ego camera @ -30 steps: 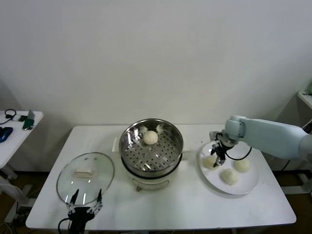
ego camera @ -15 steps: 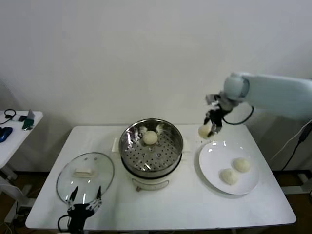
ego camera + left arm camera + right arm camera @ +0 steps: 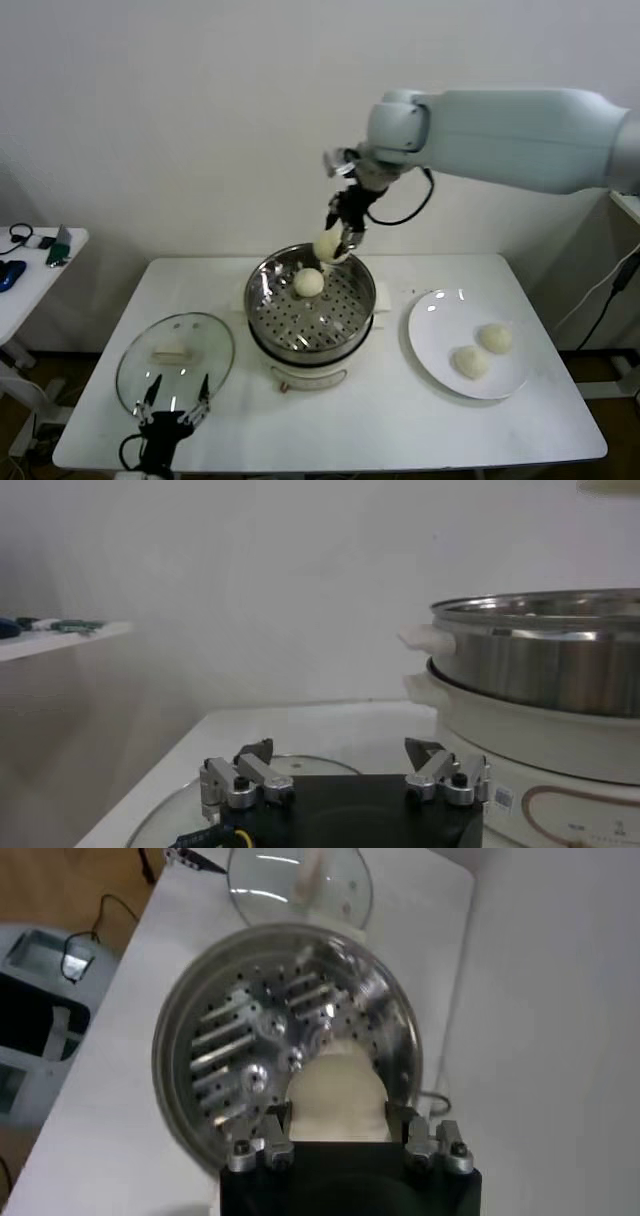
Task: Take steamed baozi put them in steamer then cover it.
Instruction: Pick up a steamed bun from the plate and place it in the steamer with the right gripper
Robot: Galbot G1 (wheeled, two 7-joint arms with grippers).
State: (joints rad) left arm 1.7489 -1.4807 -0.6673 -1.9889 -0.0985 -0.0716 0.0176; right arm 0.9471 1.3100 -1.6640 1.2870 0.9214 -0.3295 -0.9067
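My right gripper (image 3: pixel 338 240) is shut on a cream-white baozi (image 3: pixel 326 246) and holds it in the air above the far rim of the steel steamer (image 3: pixel 268 305). In the right wrist view the held baozi (image 3: pixel 337 1093) sits between the fingers of the right gripper (image 3: pixel 337 1120), over the perforated steamer floor (image 3: pixel 240 1048). One baozi (image 3: pixel 308 282) lies inside the steamer. Two more baozi (image 3: pixel 470 361) (image 3: pixel 496 337) rest on the white plate (image 3: pixel 430 315). The glass cover (image 3: pixel 205 375) lies flat on the table, left of the steamer. My left gripper (image 3: pixel 173 408) stands open at the cover's near edge.
The left wrist view shows the left gripper (image 3: pixel 345 765) low over the cover's glass (image 3: pixel 300 765), with the steamer (image 3: pixel 540 650) and its cream pot base (image 3: pixel 520 730) close by. A side table (image 3: pixel 30 265) with small items stands to the left.
The right gripper has lifted a baozi off the plate and carried it left, to above the steamer. Two baozi now lie on the plate. The left gripper has barely moved.
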